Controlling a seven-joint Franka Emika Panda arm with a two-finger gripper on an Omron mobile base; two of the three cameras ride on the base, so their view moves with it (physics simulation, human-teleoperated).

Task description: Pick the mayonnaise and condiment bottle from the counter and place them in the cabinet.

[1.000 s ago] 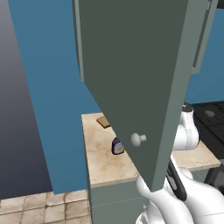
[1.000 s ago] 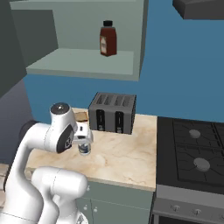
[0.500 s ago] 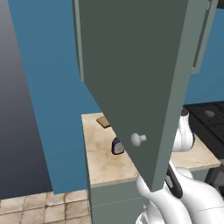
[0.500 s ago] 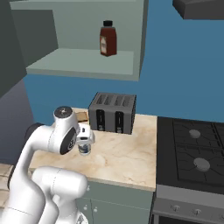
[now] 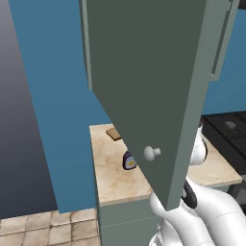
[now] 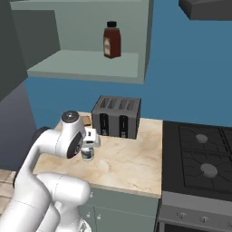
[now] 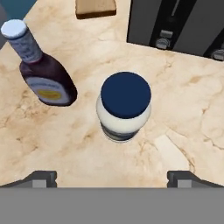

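The mayonnaise (image 7: 125, 107), a white jar with a dark blue lid, stands upright on the counter (image 7: 188, 109) straight ahead of my gripper (image 7: 113, 178). The fingertips (image 7: 43, 177) stand wide apart with nothing between them. In the right base view my gripper (image 6: 89, 145) hangs just above the mayonnaise (image 6: 87, 155). A dark condiment bottle (image 7: 43, 74) with a white cap and yellow label stands just left of the jar; it also appears as the condiment bottle (image 5: 129, 161). The cabinet (image 6: 86, 63) is open, and its door (image 5: 153, 86) swings out.
A red-brown bottle (image 6: 111, 40) stands on the cabinet shelf. A black toaster (image 6: 117, 117) sits behind the jar, with a wooden board (image 7: 96, 8) beside it. A stove (image 6: 201, 158) borders the counter on the right. The door's knob (image 5: 151, 153) juts toward the left base camera.
The arm's elbow has drifted slightly to the right. The hand has stayed over the jar, and the jaws have stayed open.
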